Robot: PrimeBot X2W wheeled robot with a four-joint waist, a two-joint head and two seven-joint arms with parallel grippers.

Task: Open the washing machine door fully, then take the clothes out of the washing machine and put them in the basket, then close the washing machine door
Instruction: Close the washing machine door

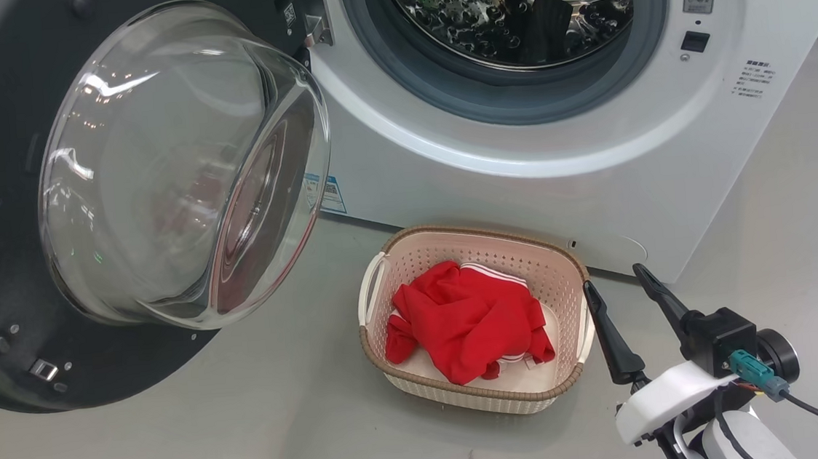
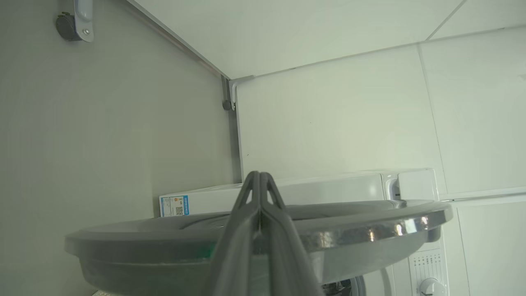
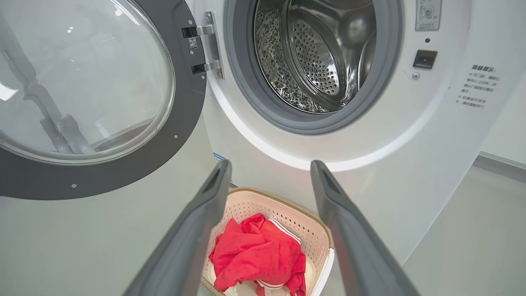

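On hand: a large white front-loading washing machine point(image 1: 522, 177), its perforated steel drum point(image 1: 508, 10) bare of laundry where it showed; a large round black-rimmed washing machine door with a bulging clear glass bowl point(image 1: 178, 167), swung wide on its left hinge and standing out over the grey floor point(image 1: 178, 452); a small cream-white perforated plastic basket with a brown woven-look rim point(image 1: 468, 233), on the floor just in front of the machine, below the opening; bright red soft fabric clothes with white striped bands point(image 1: 467, 320), bunched inside the basket with nothing trailing over the rim. The right gripper point(image 1: 613, 277) was spread wide and empty, just beside the basket's right end. The left gripper point(image 2: 259, 176) had its fingers pressed together, holding nothing, at the door's outer rim; whether it touched the rim could not be told. Judged stage: unloading done, door closing left. Hazards judged: two pinched fingers made a narrow contact on a smooth curved rim and could slide off, leaving the door part-swung and unlatched; a hard shove could slam the glass bowl into the grey rubber ring point(image 1: 516, 104); the right gripper sat near the door's arc and could be struck or trapped unless it was drawn back; the door's clearance over the basket could not be judged, so a low edge might catch the rim and drag the basket.
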